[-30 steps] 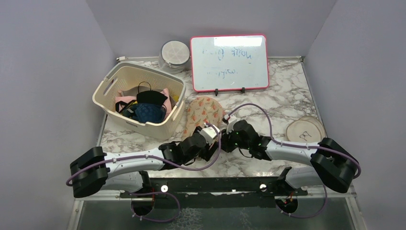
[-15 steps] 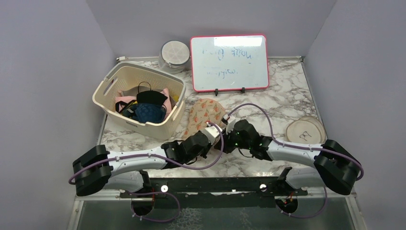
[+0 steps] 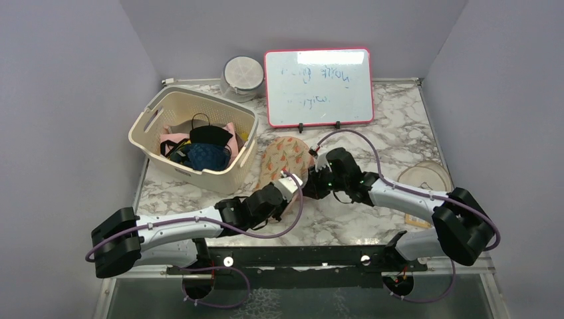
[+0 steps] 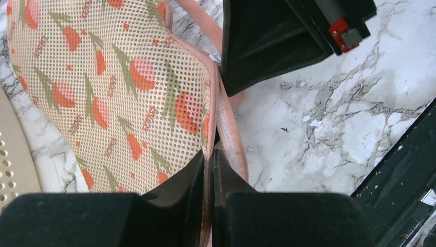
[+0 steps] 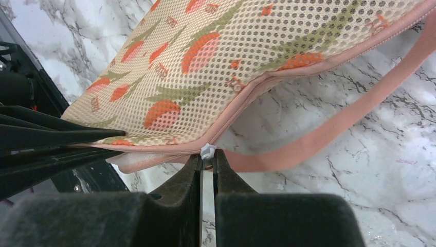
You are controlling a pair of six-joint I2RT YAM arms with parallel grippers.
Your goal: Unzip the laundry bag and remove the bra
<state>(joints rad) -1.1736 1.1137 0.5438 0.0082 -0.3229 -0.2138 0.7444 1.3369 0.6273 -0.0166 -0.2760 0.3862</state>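
Observation:
The peach laundry bag [image 3: 287, 156] with orange print lies at mid-table beside the basket. My left gripper [image 3: 295, 181] is shut on the bag's pink zip edge [image 4: 211, 154] at its near end. My right gripper [image 3: 311, 181] is shut on the white zip pull [image 5: 207, 151], just right of the left one. In the left wrist view the right gripper's black fingers [image 4: 267, 46] sit at the seam a little farther along. To the left of the pull the seam gapes slightly, showing a pale lining. The pink loop [image 5: 329, 128] trails on the marble. The bra is hidden.
A cream perforated basket [image 3: 174, 106] holding black, blue and pink garments stands left of the bag. A pink-framed whiteboard [image 3: 318, 86] and a round white container [image 3: 242, 74] stand at the back. A round wooden disc [image 3: 425, 178] lies at the right.
My left gripper has shut on the bag's zip edge. The right gripper has moved away from the near edge with the pull in it, and the bag has shifted slightly.

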